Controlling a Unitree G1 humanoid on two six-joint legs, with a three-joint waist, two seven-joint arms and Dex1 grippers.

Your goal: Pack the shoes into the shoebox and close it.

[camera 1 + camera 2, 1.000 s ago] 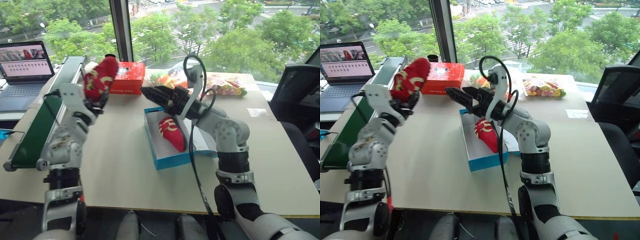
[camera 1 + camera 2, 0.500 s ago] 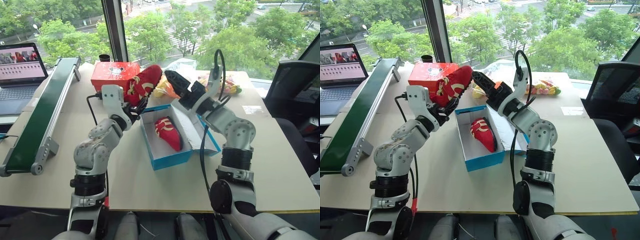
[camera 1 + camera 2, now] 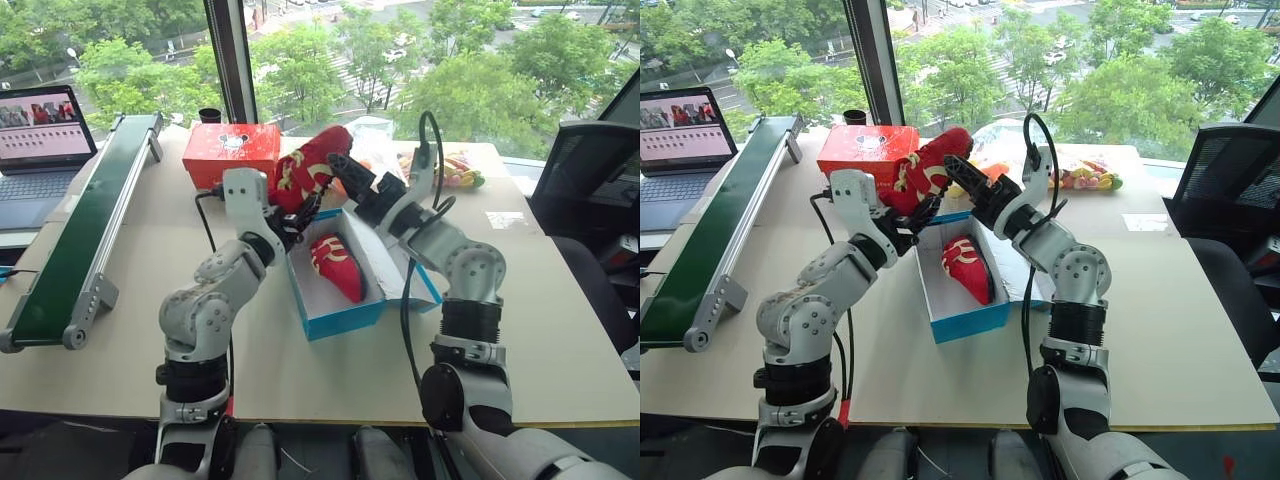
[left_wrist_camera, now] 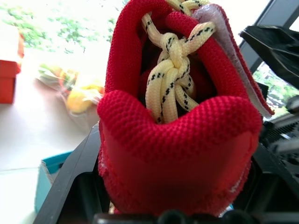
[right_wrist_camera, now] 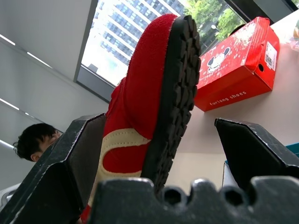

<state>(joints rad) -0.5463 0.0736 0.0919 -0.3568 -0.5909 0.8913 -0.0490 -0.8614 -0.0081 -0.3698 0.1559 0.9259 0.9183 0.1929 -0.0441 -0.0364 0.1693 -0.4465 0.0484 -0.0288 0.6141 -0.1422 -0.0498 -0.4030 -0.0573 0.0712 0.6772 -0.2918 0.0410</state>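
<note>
My left gripper (image 3: 292, 212) is shut on the heel of one red shoe (image 3: 312, 168), holding it in the air over the far end of the open blue shoebox (image 3: 340, 318). The left wrist view shows its yellow laces (image 4: 174, 70) between the black fingers (image 4: 70, 186). The other red shoe (image 3: 336, 266) lies inside the box. The lid (image 3: 424, 290) lies open on the box's right side. My right gripper (image 3: 347, 176) is open, its fingers (image 5: 70, 158) either side of the held shoe's sole (image 5: 175, 88); I cannot tell whether they touch it.
A red box with a Mickey mark (image 3: 230, 150) stands behind the shoebox. A green conveyor (image 3: 80, 230) and a laptop (image 3: 45, 130) are at the left. Clear bags of sweets or snacks (image 3: 455, 165) lie at the back, an office chair (image 3: 590, 180) at the right. A person's head (image 5: 35, 140) shows.
My left arm has swung the held shoe to the right, from above the conveyor to over the shoebox's far end. The open right gripper has dipped slightly and now straddles the shoe. The camera shifted.
</note>
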